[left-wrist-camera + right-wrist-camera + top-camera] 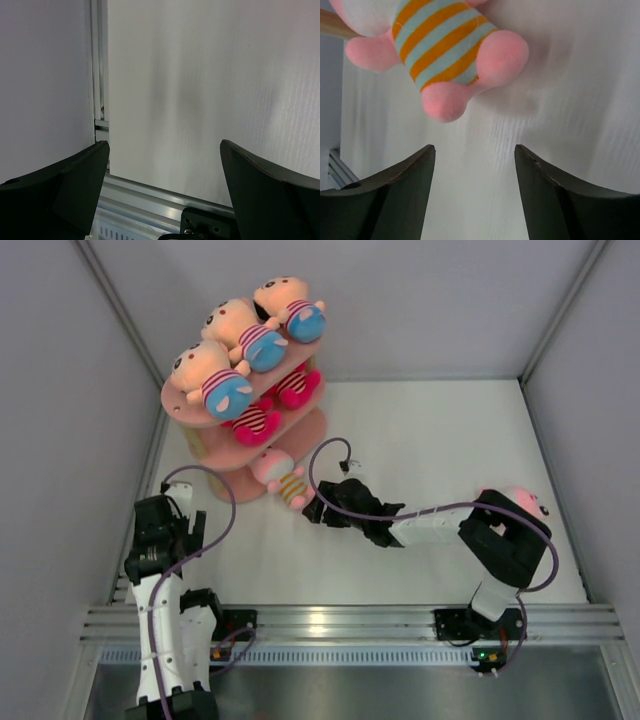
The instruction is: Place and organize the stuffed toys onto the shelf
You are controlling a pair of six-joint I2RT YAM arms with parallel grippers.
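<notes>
The pink shelf [190, 405] stands at the back left. Three peach-headed stuffed toys with blue bottoms [215, 380] lie in a row on its top board. Two magenta-bodied toys [257, 423] lie on the middle board. A pink toy with yellow stripes [281, 476] lies at the shelf's foot. My right gripper [315, 508] is open and empty just in front of that toy's legs [445, 47], not touching them. Another pink toy [527, 503] peeks out behind the right arm's elbow. My left gripper [168, 528] is open and empty near the left wall.
White walls close in the table on the left, back and right. A metal rail [350, 622] runs along the near edge and shows in the left wrist view [150, 197]. A pale wooden shelf post [331, 25] is at the right wrist view's upper left.
</notes>
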